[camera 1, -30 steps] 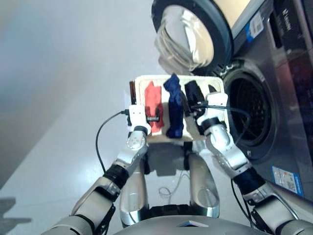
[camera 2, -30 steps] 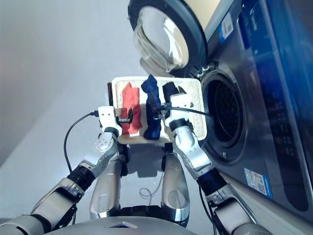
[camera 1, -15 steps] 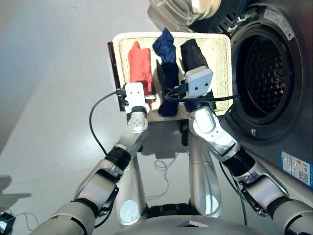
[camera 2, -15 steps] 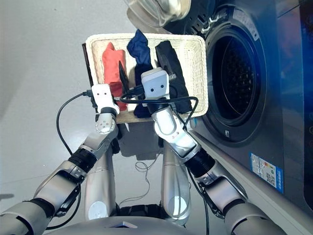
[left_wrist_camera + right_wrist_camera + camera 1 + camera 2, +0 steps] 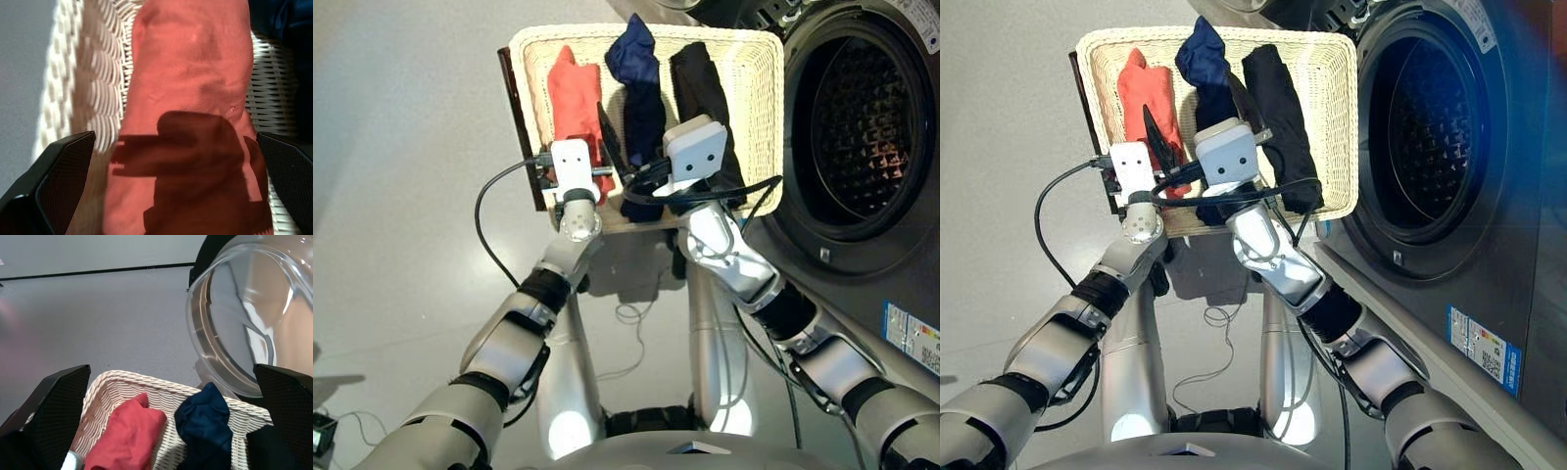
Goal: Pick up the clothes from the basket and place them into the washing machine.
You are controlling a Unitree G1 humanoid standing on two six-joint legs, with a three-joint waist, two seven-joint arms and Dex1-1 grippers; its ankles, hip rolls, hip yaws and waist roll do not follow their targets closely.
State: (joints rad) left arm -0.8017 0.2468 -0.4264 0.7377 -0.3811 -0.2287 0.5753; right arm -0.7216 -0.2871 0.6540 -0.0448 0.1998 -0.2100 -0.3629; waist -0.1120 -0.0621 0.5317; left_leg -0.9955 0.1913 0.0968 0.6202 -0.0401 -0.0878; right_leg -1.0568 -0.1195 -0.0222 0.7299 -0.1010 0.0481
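The cream wicker basket (image 5: 759,98) sits raised off the floor in front of me and holds the clothes side by side: a coral-orange bundle (image 5: 570,90), a navy one (image 5: 636,83) and a black one (image 5: 700,83). My left gripper (image 5: 176,139) is open, its fingers standing either side of the coral bundle's near end, just above it. Higher up, over the near ends of the navy and black bundles, my right gripper (image 5: 171,374) is open and holds nothing. The washing machine (image 5: 862,127) stands to the right with its porthole open, and its glass door (image 5: 239,318) is swung out beyond the basket.
A dark brown strip (image 5: 516,132) runs along the basket's left side. Black cables (image 5: 489,235) loop from both wrists. Grey floor (image 5: 401,196) spreads out to the left. The machine's front panel with a blue label (image 5: 911,331) lies close by my right arm.
The head camera has tilted down, so the basket looks nearer and the door has left the top of the picture. The right gripper has shifted left and back towards the basket's near end.
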